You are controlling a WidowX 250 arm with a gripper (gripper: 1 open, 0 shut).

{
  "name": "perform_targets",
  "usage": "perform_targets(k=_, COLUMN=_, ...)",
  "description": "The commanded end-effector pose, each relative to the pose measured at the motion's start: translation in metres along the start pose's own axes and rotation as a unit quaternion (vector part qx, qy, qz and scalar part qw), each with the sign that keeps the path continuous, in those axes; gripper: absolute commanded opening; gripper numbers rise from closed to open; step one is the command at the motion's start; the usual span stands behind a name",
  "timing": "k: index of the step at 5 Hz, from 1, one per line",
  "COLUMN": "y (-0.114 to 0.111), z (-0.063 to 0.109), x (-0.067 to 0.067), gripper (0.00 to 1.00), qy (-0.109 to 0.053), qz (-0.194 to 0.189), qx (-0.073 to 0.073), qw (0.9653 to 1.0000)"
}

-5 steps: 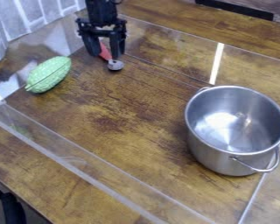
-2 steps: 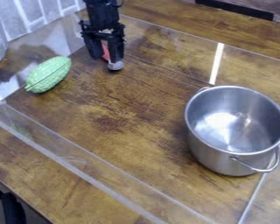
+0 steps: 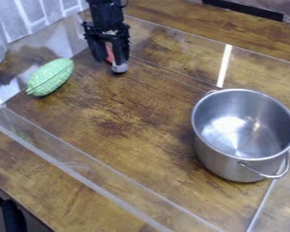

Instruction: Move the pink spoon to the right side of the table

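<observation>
Straddling pink spoon (image 3: 117,64): claw (image 3: 108,56) | green object (image 3: 50,77) left | pot (image 3: 243,134) right

Single black arm enters from the top edge, upper left of view, wrist pointing straight down. Gripper (image 3: 109,56) vertical, its dark fingers (image 3: 94,49) hanging down with tips low, at or just above the surface; exact contact too small to tell. Jaws stand narrow, fingers close together with something pinkish between the tips; whether they are fully clamped is unclear at this resolution.
</observation>
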State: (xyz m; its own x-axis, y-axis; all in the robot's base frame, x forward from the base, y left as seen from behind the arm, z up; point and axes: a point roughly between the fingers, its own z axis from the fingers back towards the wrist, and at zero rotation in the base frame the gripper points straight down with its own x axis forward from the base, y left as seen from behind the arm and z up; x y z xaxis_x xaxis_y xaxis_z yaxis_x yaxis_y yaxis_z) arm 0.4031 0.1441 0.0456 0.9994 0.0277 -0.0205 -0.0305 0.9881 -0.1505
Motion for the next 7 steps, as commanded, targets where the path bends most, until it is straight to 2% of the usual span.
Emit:
perform_targets(k=1, y=-0.006, z=0.030, x=0.001, gripper=0.00, qy=-0.037, qz=-0.007, qx=0.011, qw=0.9992)
perform_targets(k=2, y=-0.007, z=0.028, x=-0.007, gripper=0.00, qy=-0.038, qz=0.003, qx=0.008, qw=0.9992)
perform_targets(k=3, y=-0.012, z=0.032, x=-0.018, gripper=0.00, qy=-0.043, qz=0.015, qx=0.000, qw=0.9990)
perform_targets(k=4, y=-0.015, z=0.037, x=-0.023, gripper=0.00, qy=-0.052, qz=0.040, qx=-0.010, qw=0.9978)
perform_targets(k=5, y=-0.012, z=0.031, x=-0.024, gripper=0.00, qy=-0.055, qz=0.062, qx=-0.012, qw=0.9965)
perform_targets(k=7, y=-0.005, z=0.020, x=-0.041, gripper=0.00, qy=-0.058, qz=0.093, qx=-0.013, qw=0.9939)
